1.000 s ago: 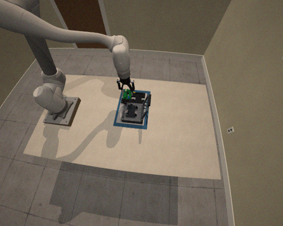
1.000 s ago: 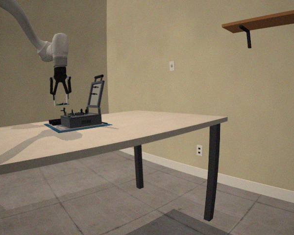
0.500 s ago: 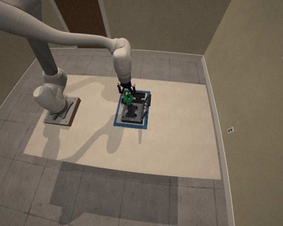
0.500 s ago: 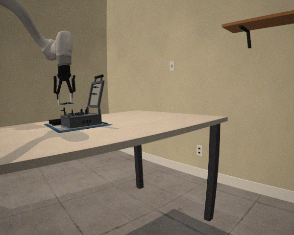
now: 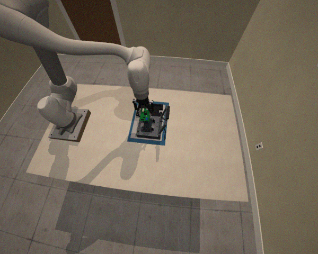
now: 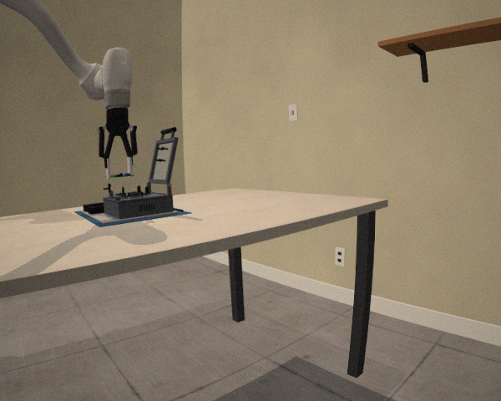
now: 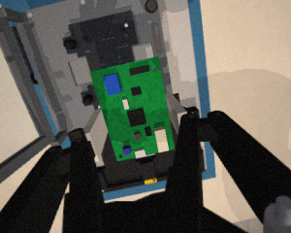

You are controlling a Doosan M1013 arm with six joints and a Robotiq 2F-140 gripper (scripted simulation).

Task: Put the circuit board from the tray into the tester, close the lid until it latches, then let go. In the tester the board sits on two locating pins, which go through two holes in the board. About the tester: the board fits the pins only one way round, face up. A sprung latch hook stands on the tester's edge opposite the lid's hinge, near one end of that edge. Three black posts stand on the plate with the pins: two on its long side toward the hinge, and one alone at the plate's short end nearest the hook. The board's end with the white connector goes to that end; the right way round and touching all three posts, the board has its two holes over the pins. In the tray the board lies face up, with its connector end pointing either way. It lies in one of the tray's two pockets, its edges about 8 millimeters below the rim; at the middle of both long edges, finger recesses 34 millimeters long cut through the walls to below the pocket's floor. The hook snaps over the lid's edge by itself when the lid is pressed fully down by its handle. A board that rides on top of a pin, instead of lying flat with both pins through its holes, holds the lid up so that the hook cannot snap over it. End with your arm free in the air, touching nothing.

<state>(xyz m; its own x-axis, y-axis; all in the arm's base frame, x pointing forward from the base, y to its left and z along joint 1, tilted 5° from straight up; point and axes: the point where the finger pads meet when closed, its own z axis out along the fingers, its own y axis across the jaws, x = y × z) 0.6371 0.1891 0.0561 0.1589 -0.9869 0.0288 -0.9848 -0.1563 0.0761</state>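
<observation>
My gripper is shut on the green circuit board by its long edges, face up and roughly level. The board hangs above the tester, over its tray-side end, roughly in line with the pin plate. The white connector is at the tray-side end. Two black posts show on the hinge side; the lone post is hidden. The latch hook stands on the edge opposite the hinge. The lid stands open.
The black tray lies beside the tester, partly under the board and fingers in the wrist view. The raised lid handle is to the gripper's right in the exterior view. A blue-edged mat lies under both.
</observation>
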